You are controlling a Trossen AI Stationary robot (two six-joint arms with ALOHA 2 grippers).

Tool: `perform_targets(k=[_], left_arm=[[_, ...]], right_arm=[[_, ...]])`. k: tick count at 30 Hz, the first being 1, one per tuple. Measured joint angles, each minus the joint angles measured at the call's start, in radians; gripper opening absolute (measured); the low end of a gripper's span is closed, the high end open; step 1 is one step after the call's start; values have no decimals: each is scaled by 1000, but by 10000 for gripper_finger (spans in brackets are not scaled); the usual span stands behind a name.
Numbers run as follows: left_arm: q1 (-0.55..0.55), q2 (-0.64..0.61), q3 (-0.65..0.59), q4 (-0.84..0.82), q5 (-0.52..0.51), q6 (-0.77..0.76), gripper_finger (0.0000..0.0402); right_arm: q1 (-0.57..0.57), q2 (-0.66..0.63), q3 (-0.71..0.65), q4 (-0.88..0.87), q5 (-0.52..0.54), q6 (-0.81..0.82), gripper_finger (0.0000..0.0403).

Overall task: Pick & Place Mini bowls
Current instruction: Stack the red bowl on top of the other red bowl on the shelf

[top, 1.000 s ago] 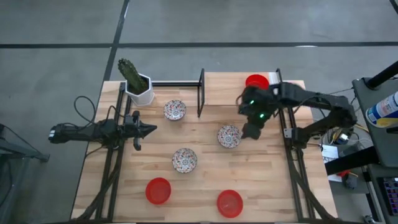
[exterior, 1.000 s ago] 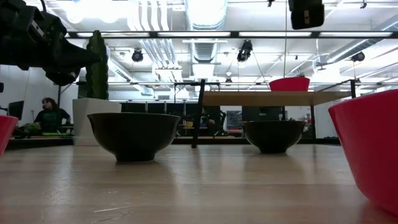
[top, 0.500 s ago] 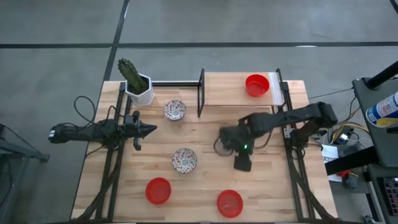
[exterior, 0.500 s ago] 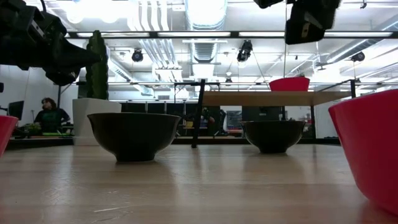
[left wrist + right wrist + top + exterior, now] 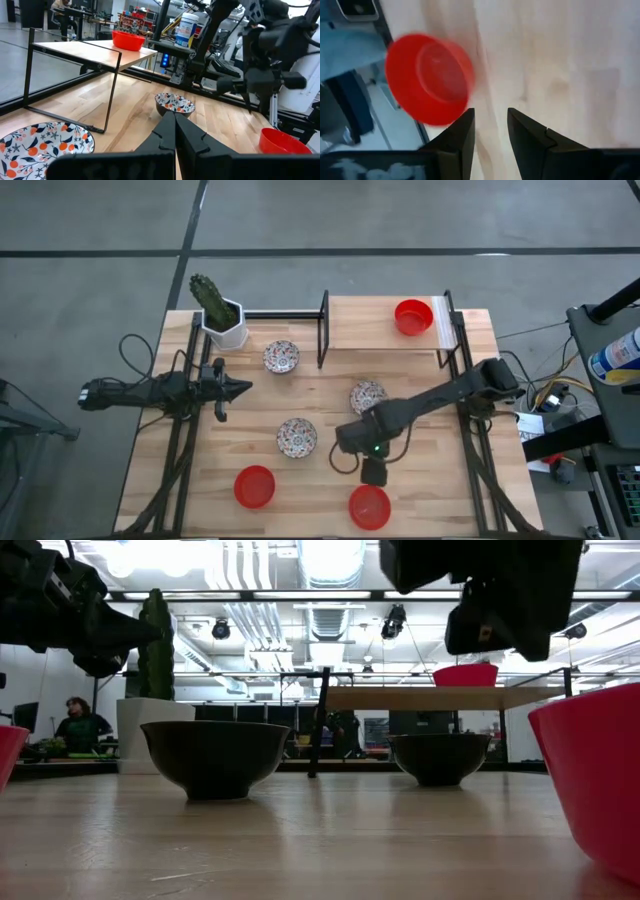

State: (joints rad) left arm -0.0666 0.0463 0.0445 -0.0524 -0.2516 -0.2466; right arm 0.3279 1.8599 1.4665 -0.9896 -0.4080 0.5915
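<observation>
Six mini bowls show in the high view. One red bowl [image 5: 413, 317] stands on the raised shelf. Three floral bowls [image 5: 282, 357], [image 5: 367, 397], [image 5: 297, 437] and two red bowls [image 5: 254, 486], [image 5: 369, 507] sit on the table. My right gripper [image 5: 372, 471] hovers open just on the far side of the near red bowl [image 5: 430, 77], which lies ahead of its fingers [image 5: 465, 132]. It hangs high in the low view [image 5: 500, 590]. My left gripper [image 5: 240, 388] is shut and waits at the table's left, clear of the bowls.
A white pot with a green cactus [image 5: 222, 320] stands at the far left corner. A wooden shelf on a black metal frame [image 5: 385, 330] fills the far right. Black rails [image 5: 470, 450] run along both sides of the table. Bare wood lies between the bowls.
My right gripper has swept from beside the shelf toward the table's near edge and a little left. It passed over the right floral bowl and now hangs by the near red bowl. No bowl has moved.
</observation>
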Motion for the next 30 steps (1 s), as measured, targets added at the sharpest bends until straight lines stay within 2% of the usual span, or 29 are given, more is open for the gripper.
perform_targets(k=[5, 18, 26, 30], left_arm=[[0, 0, 0, 0, 0, 0, 0], [0, 0, 0, 0, 0, 0, 0], [0, 0, 0, 0, 0, 0, 0], [0, 0, 0, 0, 0, 0, 0]], right_arm=[[47, 8, 4, 93, 17, -6, 111], [106, 8, -12, 167, 46, -16, 111], [115, 8, -23, 176, 144, -15, 111], [115, 8, -34, 193, 150, 5, 111]])
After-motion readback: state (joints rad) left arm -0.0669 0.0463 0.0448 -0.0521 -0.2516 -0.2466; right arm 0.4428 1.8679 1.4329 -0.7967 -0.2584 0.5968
